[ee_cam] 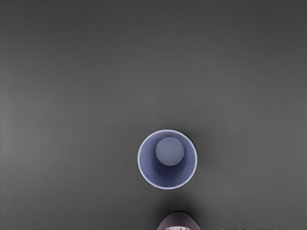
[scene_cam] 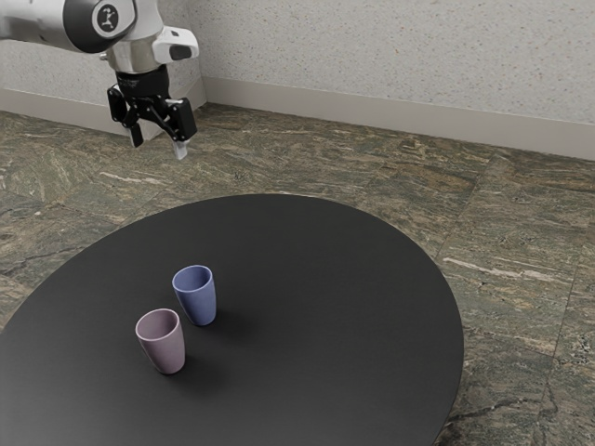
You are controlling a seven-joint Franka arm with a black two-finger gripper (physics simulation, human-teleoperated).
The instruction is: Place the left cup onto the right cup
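Jaws gape above blue cup (ee_cam: 167,159); wrist view crops pink cup (ee_cam: 177,222).

Matte round table (scene_cam: 353,279): plain black, no pattern. Periwinkle-blue tapered plastic cup (scene_cam: 194,295) has a paler rim; dusty-mauve tapered plastic cup (scene_cam: 160,340) has a paler rim too. Black two-finger gripper (scene_cam: 160,144), whitish fingertips (scene_cam: 181,150), white-and-grey arm (scene_cam: 93,23). Stone floor (scene_cam: 521,232): mottled brown-green, pale veining. Wall (scene_cam: 390,46): speckled off-white; skirting (scene_cam: 390,110) beige.
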